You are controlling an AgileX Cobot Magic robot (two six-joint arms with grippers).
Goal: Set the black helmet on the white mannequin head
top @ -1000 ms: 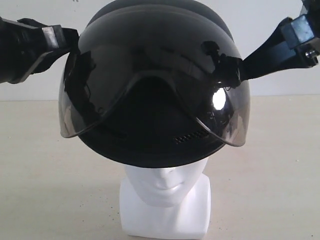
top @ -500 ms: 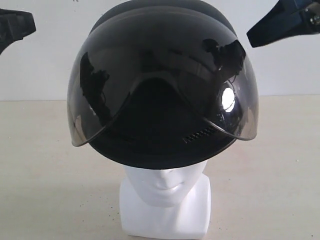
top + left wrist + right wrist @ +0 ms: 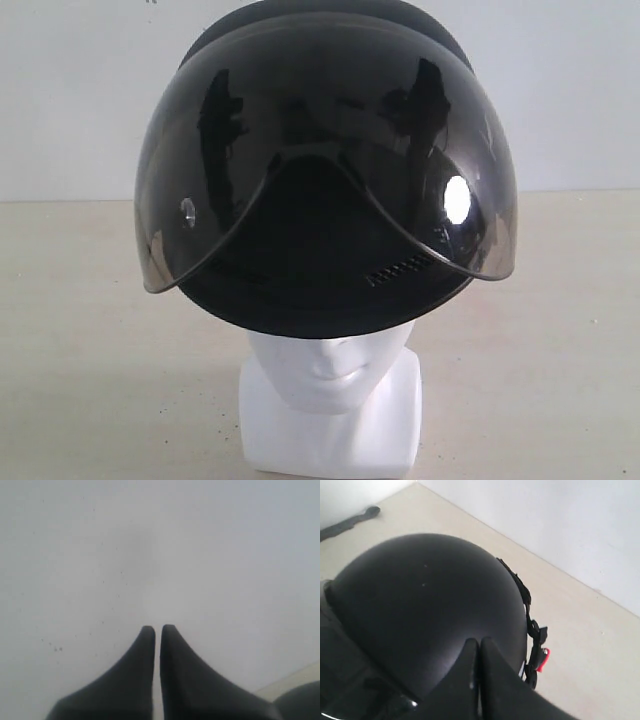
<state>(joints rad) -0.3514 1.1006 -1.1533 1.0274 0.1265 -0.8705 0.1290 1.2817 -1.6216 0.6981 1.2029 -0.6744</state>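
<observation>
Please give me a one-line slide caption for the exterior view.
The black helmet sits on the white mannequin head, hiding its upper face, on a beige table.

I read exterior view bright, light even and diffuse. Hot white glare spot on visor (image 3: 330, 170) of black helmet (image 3: 320, 295), right of frame centre; dark reflections streak upper visor. White mannequin head (image 3: 330, 375) near blown out, faint shadow on bench (image 3: 110, 400) at lower left. My left wrist view washed pale, left jaws blurred at lower centre. Right wrist view soft, right jaws out of focus, helmet shell matte with dull sheen.
</observation>
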